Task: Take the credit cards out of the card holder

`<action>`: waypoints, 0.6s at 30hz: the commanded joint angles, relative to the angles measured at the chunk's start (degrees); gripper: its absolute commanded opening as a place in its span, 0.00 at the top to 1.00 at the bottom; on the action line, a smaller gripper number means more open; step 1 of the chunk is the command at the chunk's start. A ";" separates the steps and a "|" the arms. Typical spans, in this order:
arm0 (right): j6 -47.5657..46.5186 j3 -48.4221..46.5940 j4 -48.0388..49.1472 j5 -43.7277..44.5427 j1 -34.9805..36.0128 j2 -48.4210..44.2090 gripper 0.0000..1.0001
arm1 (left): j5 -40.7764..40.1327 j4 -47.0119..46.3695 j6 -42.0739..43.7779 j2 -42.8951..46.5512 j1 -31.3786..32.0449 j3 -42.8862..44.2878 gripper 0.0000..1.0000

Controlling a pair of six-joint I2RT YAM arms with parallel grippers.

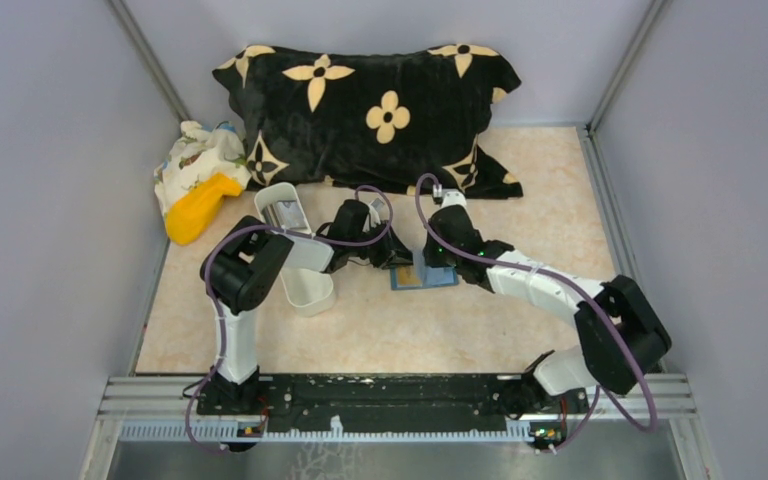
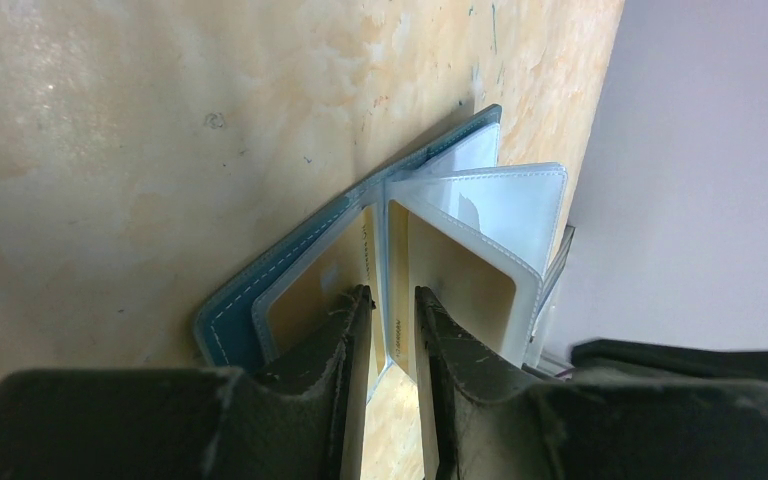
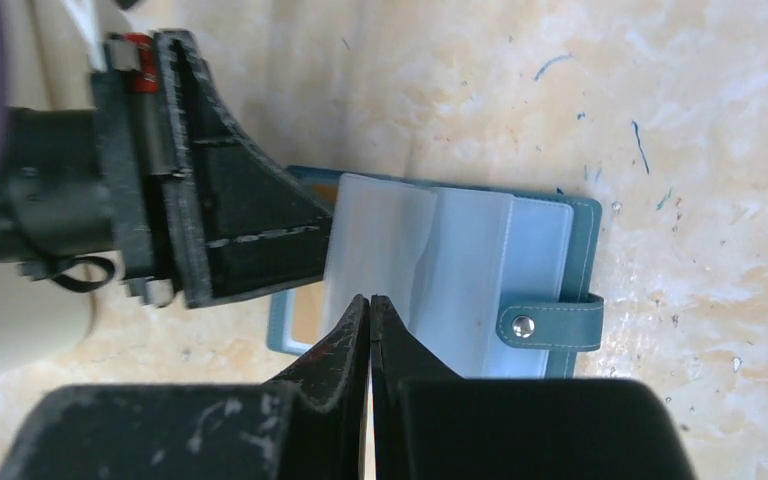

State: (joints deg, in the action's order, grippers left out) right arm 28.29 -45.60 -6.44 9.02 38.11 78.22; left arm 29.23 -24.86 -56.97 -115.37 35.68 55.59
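You have both arms reaching to the middle of the table (image 1: 520, 330), and the card holder (image 3: 560, 215) lies there open, flat on its blue-teal cover, a little to the right of the white oblong tray (image 1: 310, 290).

Your left gripper (image 2: 392, 295) comes at the holder from the tray side. Its fingers stand at a narrow gap, and the gap between the tips is empty, with the holder's fold showing beyond it. One clear sleeve leaf is lifted upright off the cover. The credit cards (image 2: 465, 290) are still inside: one tan card shows in the sleeve just right of the fingers and another in the sleeve to their left, against the cover.

Your right gripper (image 3: 370, 298) is closed tight, with the fingertips pressed together and nothing visible between them. The tips rest at the near edge of the clear sleeves (image 3: 460, 270). Whether they touch the plastic cannot be told. The closing tab (image 3: 550, 325), with its metal snap, lies folded in over the outer ends of the clear sleeves.

Behind the holder, against the back wall, lies a black pillow (image 1: 360, 110) with a cream flower pattern. To its left, in the far corner, a patterned cloth (image 1: 195, 155) lies bunched up with a yellow object (image 1: 200, 207) touching its near side.
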 commanded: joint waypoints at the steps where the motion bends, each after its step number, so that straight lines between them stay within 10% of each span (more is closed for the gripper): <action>1: 0.71 -0.20 2.82 1.07 -0.49 3.47 1.00 | -0.41 0.96 1.26 -0.16 0.44 -0.28 0.71; 18: 1.09 0.86 4.66 -0.66 -1.05 5.94 1.00 | 0.02 1.26 1.70 1.82 0.53 -0.05 0.71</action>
State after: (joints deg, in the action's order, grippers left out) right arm 29.26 -44.23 -2.98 7.51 37.95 88.53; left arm 29.23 -24.84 -56.88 -115.31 35.79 55.59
